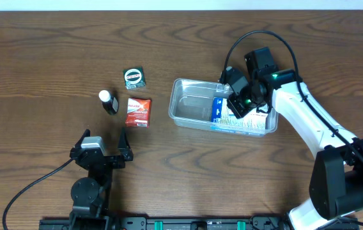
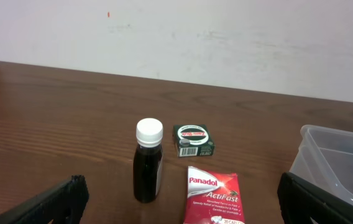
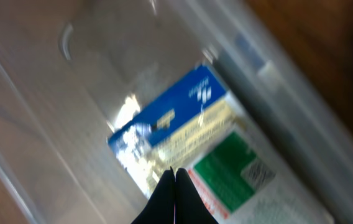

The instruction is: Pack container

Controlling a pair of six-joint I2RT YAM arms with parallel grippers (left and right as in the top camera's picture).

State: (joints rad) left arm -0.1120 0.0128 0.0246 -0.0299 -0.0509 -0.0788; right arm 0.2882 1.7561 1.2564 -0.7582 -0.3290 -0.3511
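Observation:
The clear container sits right of the table's centre. A blue-and-white packet and a white packet with a green patch lie inside it. My right gripper hangs over these packets, shut, its black fingertips pressed together with nothing between them above the blue packet and the green-patched packet. My left gripper stands open near the front edge, short of a dark bottle with a white cap, a red Panadol packet and a small green box.
In the overhead view the bottle, red packet and green box stand in a cluster left of the container. The container's corner shows at the right of the left wrist view. A black cable loops behind the right arm.

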